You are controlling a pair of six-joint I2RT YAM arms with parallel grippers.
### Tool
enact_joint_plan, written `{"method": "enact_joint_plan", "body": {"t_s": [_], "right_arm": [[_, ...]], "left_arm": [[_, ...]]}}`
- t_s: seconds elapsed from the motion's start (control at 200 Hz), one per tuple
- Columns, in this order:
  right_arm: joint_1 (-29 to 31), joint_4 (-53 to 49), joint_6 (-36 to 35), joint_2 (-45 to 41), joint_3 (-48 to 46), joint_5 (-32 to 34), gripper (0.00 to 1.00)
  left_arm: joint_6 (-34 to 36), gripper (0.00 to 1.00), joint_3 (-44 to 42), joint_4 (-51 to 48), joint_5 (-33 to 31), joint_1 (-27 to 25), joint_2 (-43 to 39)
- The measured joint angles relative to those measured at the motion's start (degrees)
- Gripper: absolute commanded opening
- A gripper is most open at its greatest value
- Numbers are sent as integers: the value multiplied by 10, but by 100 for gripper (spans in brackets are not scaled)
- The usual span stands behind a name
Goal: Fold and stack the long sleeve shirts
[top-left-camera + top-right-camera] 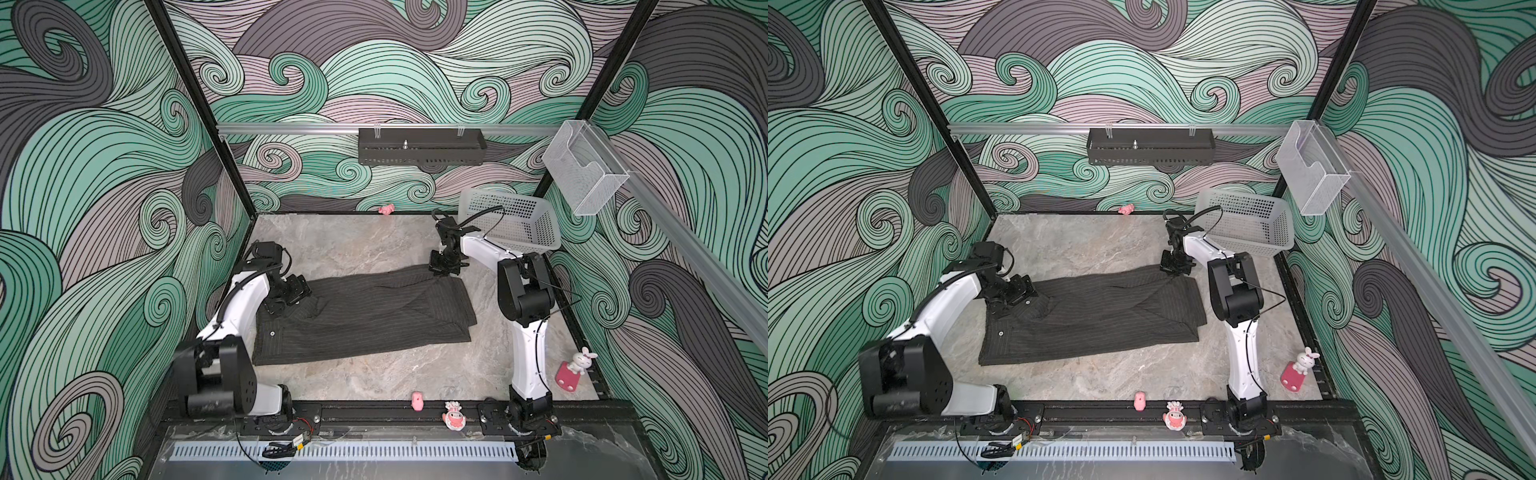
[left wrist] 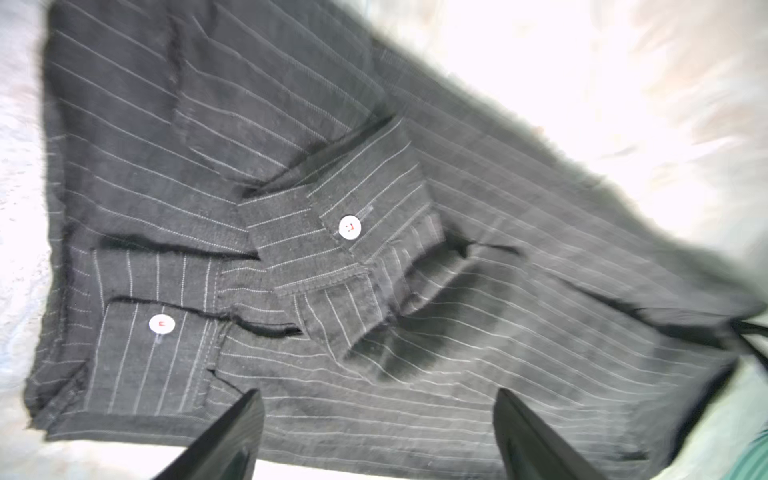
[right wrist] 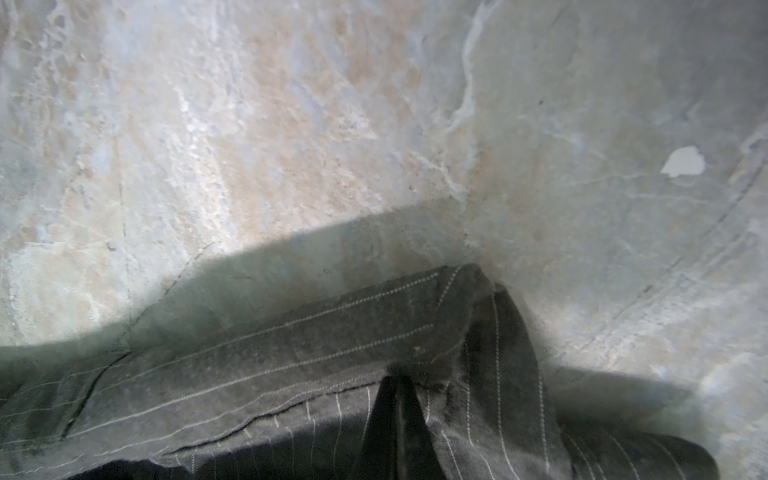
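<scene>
One long sleeve shirt, dark charcoal with pale pinstripes, lies partly folded across the middle of the marble table. My left gripper hovers over its left end. In the left wrist view it is open, its fingers wide apart above the cloth and holding nothing. Two buttoned cuffs lie on the shirt below it. My right gripper is at the shirt's far right corner. In the right wrist view it is shut, pinching a fold of the shirt.
A white mesh basket stands at the back right, behind the right arm. A black tray and a clear box hang on the rails. Small pink toys sit at the back edge, the front edge and the right.
</scene>
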Motion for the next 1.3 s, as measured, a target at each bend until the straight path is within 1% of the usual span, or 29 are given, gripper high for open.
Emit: {"method": "enact_joint_plan", "body": {"t_s": [0.065,0.13,0.255,0.41,0.575,0.821,1.011,1.201,1.301], "right_arm": [[1,0,0,0,0,-3,2],[2,0,0,0,0,-6,2],[2,0,0,0,0,-7,2],[2,1,0,0,0,-10,2],[2,1,0,0,0,-13,2],[2,1,0,0,0,-21,2],[3,1,0,0,0,-22,2],[3,1,0,0,0,-22,2],[3,1,0,0,0,-22,2]], "left_arm": [[20,84,34,-10,-3,0,63],[35,85,52,-12,-8,0,103],[58,86,89,-37,-18,0,147],[86,86,151,-65,-54,-2,203],[116,80,186,-91,-76,-5,252],[143,72,240,-107,-71,-10,312],[155,56,251,-111,-61,-18,327],[162,34,251,-116,-57,-18,330],[163,25,251,-121,-57,-18,329]]}}
